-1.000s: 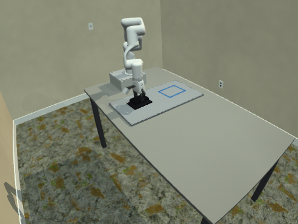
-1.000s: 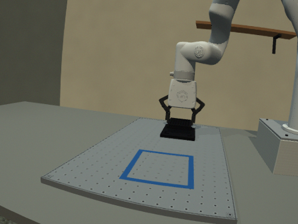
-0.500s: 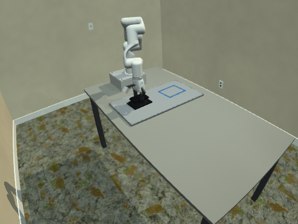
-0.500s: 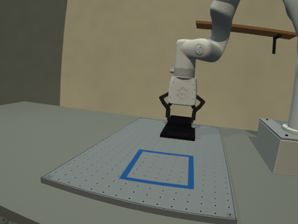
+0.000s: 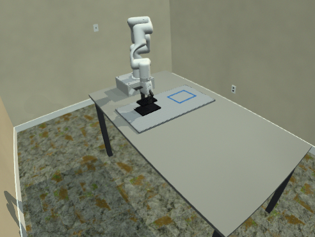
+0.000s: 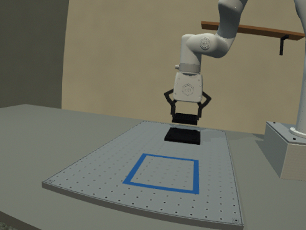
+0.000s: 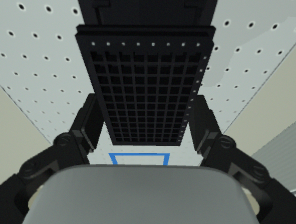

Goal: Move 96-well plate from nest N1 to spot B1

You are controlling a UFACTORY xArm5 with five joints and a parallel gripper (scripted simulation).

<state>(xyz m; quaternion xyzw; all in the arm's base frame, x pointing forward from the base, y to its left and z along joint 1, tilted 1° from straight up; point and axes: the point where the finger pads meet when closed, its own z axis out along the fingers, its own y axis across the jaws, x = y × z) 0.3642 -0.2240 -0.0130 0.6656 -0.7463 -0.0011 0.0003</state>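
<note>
My gripper point(image 6: 185, 116) is shut on the black 96-well plate point(image 6: 185, 118) and holds it level a little above the black plate nest point(image 6: 183, 135). In the wrist view the plate point(image 7: 146, 90) fills the middle, wells up, with a finger on each long side point(image 7: 146, 125), and the nest point(image 7: 148, 11) shows at the top edge. In the top view the plate point(image 5: 147, 100) hangs just over the nest point(image 5: 146, 109). The blue taped outline point(image 6: 163, 173) lies on the perforated deck nearer the camera, apart from the nest. It also shows in the top view point(image 5: 182, 96) and in the wrist view point(image 7: 139, 159).
The grey perforated deck point(image 6: 152, 174) lies on the table point(image 5: 208, 141). The arm's white base block point(image 6: 286, 152) stands to the right of the deck. A wooden wall shelf point(image 6: 252, 30) hangs behind the arm.
</note>
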